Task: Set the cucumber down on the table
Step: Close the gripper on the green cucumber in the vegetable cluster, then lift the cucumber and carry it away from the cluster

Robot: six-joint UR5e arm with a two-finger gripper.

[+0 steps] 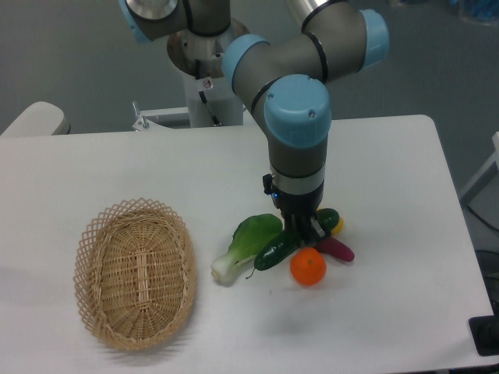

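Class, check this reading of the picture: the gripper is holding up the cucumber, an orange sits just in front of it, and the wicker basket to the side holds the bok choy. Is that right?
Not quite. In the camera view the wicker basket holds nothing; the bok choy lies on the table, below the cucumber. The rest stands: the gripper is holding up the cucumber and the orange sits just in front.

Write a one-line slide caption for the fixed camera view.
UR5e gripper holding the cucumber above bok choy, orange and purple piece, beside a wicker basket.
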